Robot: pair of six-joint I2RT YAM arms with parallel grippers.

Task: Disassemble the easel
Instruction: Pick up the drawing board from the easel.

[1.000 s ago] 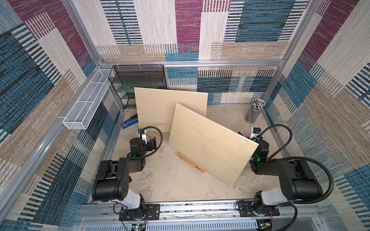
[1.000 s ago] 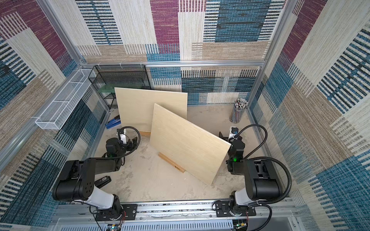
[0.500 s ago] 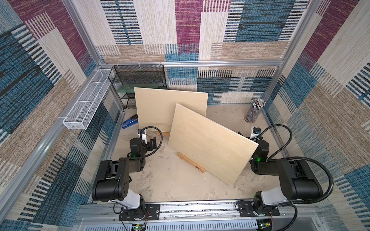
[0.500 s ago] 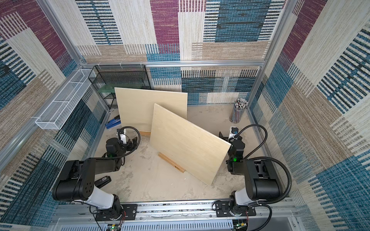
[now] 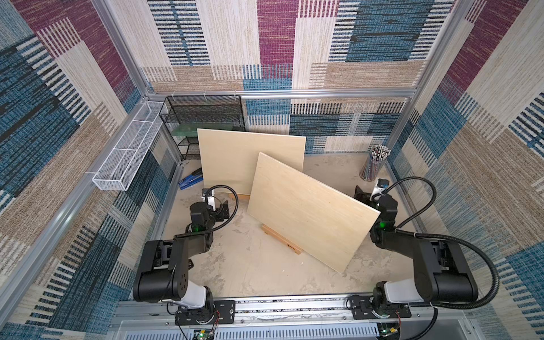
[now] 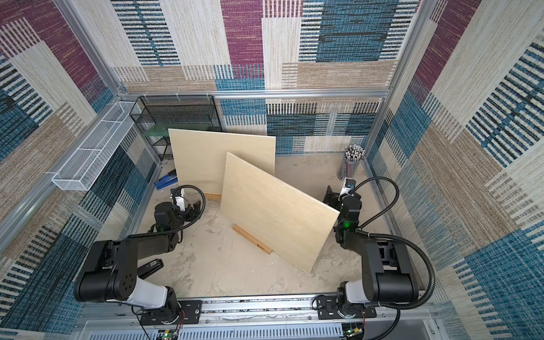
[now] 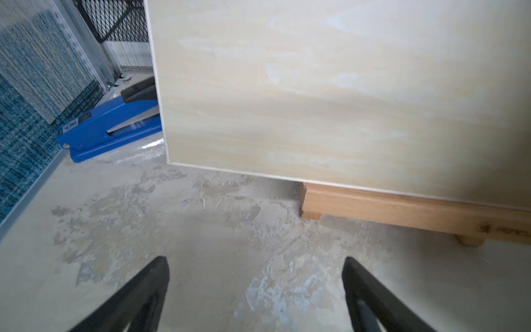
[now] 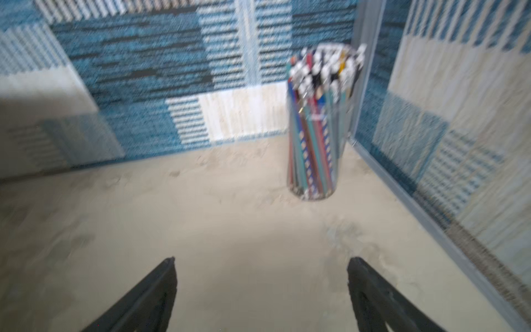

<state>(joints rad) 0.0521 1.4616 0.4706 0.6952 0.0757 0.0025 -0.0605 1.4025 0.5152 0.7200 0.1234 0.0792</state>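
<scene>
Two boards [image 5: 250,159], two easel ledges [image 5: 281,238], one stapler [image 5: 190,179], one pencil cup [image 5: 374,164].

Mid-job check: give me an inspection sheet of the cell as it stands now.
Surface: mottled grey tabletop, patchy and worn.
Job's things: front board tilted back on its wooden ledge; back board on a second ledge; neither removed yet.
Clutter: blue stapler, pencil cup, black wire shelf, white mesh basket.
Grippers: left gripper and right gripper open, empty.
Cables: left arm's cable and right arm's cable loop above the wrists.
Surroundings: patterned fabric walls, aluminium frame.
</scene>
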